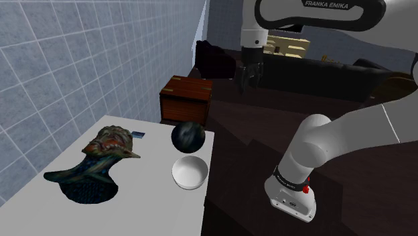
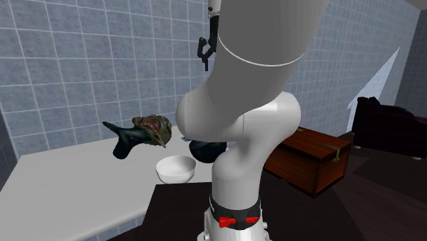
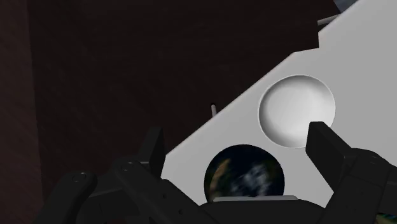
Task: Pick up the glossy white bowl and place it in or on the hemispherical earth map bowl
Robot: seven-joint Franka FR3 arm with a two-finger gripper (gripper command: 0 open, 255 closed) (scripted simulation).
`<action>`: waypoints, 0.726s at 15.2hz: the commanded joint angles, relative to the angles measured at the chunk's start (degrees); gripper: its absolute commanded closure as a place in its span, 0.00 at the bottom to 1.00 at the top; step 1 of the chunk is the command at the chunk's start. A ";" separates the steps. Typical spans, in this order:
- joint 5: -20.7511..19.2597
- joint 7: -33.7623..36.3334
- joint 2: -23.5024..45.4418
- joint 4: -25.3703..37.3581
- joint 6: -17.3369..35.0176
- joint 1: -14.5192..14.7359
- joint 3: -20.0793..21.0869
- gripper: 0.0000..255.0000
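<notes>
The glossy white bowl [image 1: 189, 172] sits upright on the white table [image 1: 147, 208], near the edge closest to the stand. Just beyond it stands the dark earth map bowl [image 1: 187, 136], close to the white bowl. My gripper [image 1: 249, 75] hangs high in the air, off the table's side and well above both bowls. Its fingers [image 3: 327, 149] stand apart with nothing between them, so it is open. In the wrist view both the white bowl [image 3: 297, 110] and the earth map bowl [image 3: 243, 173] lie far below. In the second exterior view the arm hides part of the earth map bowl [image 2: 203, 151], behind the white bowl [image 2: 174, 168].
A dark monster bust [image 1: 100, 161] lies on the table at the shoulder view's left, with a small blue thing [image 1: 138, 133] beside it. A wooden chest [image 1: 186, 97] stands beyond the table's far end. A tiled wall [image 1: 60, 60] runs along the table. Dark floor lies beside it.
</notes>
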 commanded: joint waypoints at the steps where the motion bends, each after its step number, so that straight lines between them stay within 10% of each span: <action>1: 0.00 0.00 0.00 0.00 0.00 0.00 0.00 0.00; 11: 3.18 2.70 3.25 -16.62 22.81 1.53 3.34 0.00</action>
